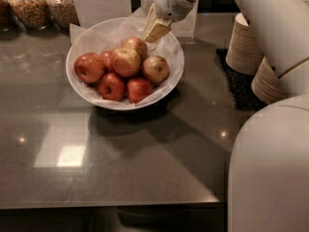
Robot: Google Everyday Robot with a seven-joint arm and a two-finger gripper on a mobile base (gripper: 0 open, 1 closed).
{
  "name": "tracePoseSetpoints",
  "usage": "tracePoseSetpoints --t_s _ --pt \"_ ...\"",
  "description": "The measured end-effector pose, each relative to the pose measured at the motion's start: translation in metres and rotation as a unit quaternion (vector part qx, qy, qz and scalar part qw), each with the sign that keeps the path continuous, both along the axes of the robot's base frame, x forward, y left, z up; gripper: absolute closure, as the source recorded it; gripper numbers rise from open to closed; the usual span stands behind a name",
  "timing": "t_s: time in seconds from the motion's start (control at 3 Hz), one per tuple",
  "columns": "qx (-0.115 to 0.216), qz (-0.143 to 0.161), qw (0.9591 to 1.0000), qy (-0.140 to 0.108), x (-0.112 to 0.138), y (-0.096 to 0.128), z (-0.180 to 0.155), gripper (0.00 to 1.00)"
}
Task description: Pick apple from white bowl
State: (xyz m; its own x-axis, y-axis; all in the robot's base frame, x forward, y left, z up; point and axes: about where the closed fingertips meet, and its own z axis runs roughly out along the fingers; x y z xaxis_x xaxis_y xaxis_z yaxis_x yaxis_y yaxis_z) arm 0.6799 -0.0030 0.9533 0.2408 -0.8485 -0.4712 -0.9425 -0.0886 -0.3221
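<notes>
The white bowl (82, 88), lined with crinkled white paper, stands on the dark counter at the upper left of centre and holds several apples. The apple (125, 62), the largest one, yellow-green with a red blush, lies on top in the middle of the pile. A duller brownish-yellow apple (155, 69) lies to its right and another blushed apple (136, 45) behind it. Deep red apples (88, 67) lie at the left and front. My gripper (155, 27) hangs above the bowl's back right rim, just over the rear apple, and holds nothing.
Three glass jars of grain (30, 5) stand at the back left. Stacks of beige disposable bowls (245, 45) stand on a black mat (237, 83) at the right. A clear holder (186, 25) stands behind the bowl. My white arm and body (270, 163) fill the right side.
</notes>
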Motion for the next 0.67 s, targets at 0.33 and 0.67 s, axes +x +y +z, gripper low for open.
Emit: tracePoseSetpoints --t_s 0.33,0.67 --pt "0.000 0.000 1.0000 0.000 0.0000 0.0000 0.0000 0.81" --pt "0.000 0.000 1.0000 0.000 0.0000 0.0000 0.0000 0.58"
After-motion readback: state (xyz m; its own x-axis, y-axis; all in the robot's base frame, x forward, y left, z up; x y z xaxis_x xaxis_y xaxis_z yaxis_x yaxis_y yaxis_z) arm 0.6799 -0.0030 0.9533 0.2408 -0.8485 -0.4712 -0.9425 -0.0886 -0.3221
